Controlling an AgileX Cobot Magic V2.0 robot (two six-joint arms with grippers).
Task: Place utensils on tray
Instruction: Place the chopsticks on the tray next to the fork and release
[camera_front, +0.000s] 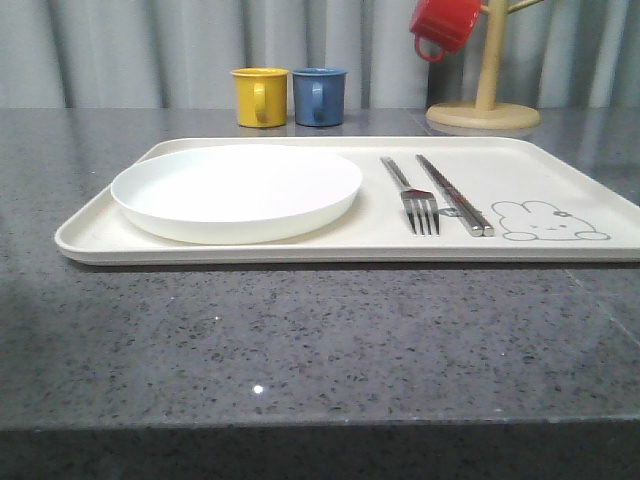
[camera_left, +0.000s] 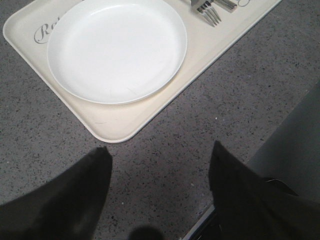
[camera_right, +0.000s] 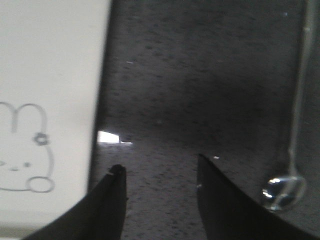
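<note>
While the plate (camera_front: 236, 190), fork (camera_front: 410, 193) and chopsticks (camera_front: 455, 194) lie on the tray (camera_front: 560, 180), the spoon (camera_right: 292, 150) waits on the counter (camera_front: 300, 340), right of the tray. Both my jaws stand open and empty. Next my right gripper (camera_right: 160, 172) must reach the spoon's thin handle.

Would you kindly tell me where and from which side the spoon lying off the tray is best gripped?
Probably mid-handle, from straight above. The spoon lies flat on the dark counter beside the tray; its handle is thin and straight, while the rounded bowl would likely slip. The right gripper is open next to it; set the fingers across the handle, one on each side, and close.
</note>
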